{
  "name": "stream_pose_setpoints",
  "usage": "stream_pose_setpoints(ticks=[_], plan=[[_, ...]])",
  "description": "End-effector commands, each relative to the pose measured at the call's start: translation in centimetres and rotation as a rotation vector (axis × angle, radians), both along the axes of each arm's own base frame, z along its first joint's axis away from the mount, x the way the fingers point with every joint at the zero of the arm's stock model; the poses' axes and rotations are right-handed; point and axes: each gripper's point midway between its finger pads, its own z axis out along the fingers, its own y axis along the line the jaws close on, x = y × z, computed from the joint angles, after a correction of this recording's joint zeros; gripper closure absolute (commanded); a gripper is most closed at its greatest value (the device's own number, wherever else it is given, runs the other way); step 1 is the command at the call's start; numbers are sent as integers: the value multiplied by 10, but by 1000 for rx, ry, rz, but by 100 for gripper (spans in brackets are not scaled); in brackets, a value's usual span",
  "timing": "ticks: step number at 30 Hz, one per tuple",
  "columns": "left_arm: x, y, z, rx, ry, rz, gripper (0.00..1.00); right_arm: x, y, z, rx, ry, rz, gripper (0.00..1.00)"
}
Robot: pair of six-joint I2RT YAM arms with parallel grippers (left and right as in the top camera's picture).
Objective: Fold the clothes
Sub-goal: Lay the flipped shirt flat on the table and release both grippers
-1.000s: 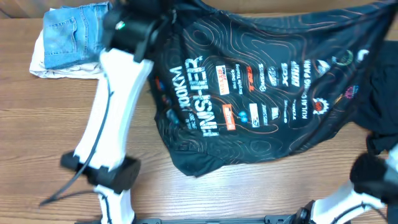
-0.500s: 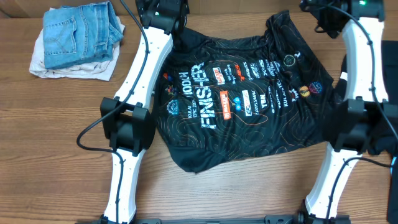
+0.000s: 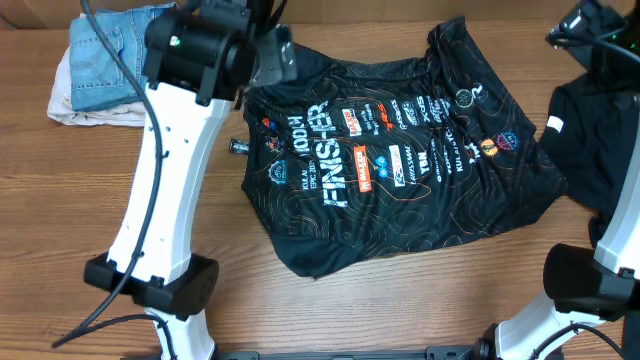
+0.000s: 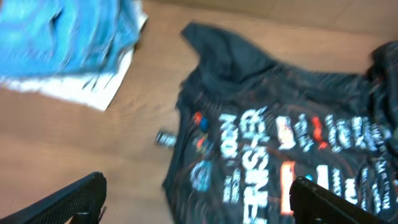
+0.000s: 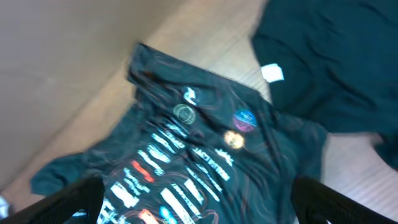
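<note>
The clothes, a black jersey (image 3: pixel 400 170) with orange contour lines and white and red logos, lie spread on the wooden table (image 3: pixel 90 200), rumpled along the edges. My left gripper (image 4: pixel 202 205) hangs open above the jersey's left part, with nothing between its fingers (image 4: pixel 74 198). In the overhead view it sits near the jersey's top left corner (image 3: pixel 272 55). My right gripper (image 5: pixel 199 205) is open too, high over the jersey's right part (image 5: pixel 186 155), and holds nothing. The right arm (image 3: pixel 590 25) shows at the top right corner.
Folded blue jeans (image 3: pixel 125 50) rest on a white cloth (image 3: pixel 70 100) at the back left. Another black garment (image 3: pixel 590 140) with a white tag (image 3: pixel 553 127) lies at the right edge, beside the jersey. A small label (image 3: pixel 238 147) sticks out from the jersey's left side.
Both grippers have opened and let go of the jersey, which was held up spread and now lies on the table. Both arms have come down lower.
</note>
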Motion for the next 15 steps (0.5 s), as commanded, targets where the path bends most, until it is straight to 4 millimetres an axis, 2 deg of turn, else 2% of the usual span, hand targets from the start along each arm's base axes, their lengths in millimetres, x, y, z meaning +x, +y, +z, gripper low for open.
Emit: stream_pose_setpoints(ticks=[1,3,7,8,11,13,14,15], plan=[[-40,20,39,-23,-74,116,3,-32,-5,18,-38,2,-59,0],[-65,19,46,-12,-62,103,3,-35,-4,20,-55,3,-26,0],[-92,-15,35,-58,6,-33,2,-37,-11,20,-61,6,-42,0],[-100,-18,26,-50,38,-38,2,-40,-20,18,-63,16,-60,0],[-129,-1,-14,-35,160,85,0,-56,-47,10,-58,52,-138,0],[-156,7,-50,-48,269,168,0,-70,-63,-7,-25,107,-170,0],[-164,5,-62,-53,309,165,0,-72,-64,-12,-9,118,-171,0],[-173,-3,-80,-71,370,150,0,-76,-65,-24,32,150,-169,0]])
